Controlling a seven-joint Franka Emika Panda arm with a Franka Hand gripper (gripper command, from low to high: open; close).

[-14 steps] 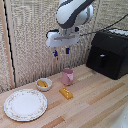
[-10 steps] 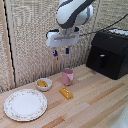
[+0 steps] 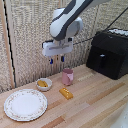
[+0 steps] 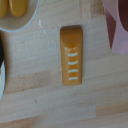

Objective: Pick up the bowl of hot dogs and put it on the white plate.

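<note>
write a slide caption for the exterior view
Gripper hovers above pink mug, hot dog bowl and white plate.

wooden table (image 3: 95, 102), white plate (image 3: 25, 104), hot dog bowl (image 3: 44, 84), pink mug (image 3: 67, 76)

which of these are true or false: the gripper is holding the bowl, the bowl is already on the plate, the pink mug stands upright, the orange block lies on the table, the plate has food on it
1. The gripper is holding the hot dog bowl. False: it hangs in the air above the table, with nothing between its fingers.
2. The bowl is already on the white plate. False: the bowl sits on the wooden table, beside the plate and apart from it.
3. The pink mug stands upright. True.
4. The orange block lies flat on the table. True; it is in front of the mug.
5. The plate has food on it. False: the hot dogs are in the bowl and nothing lies on the plate.
</note>
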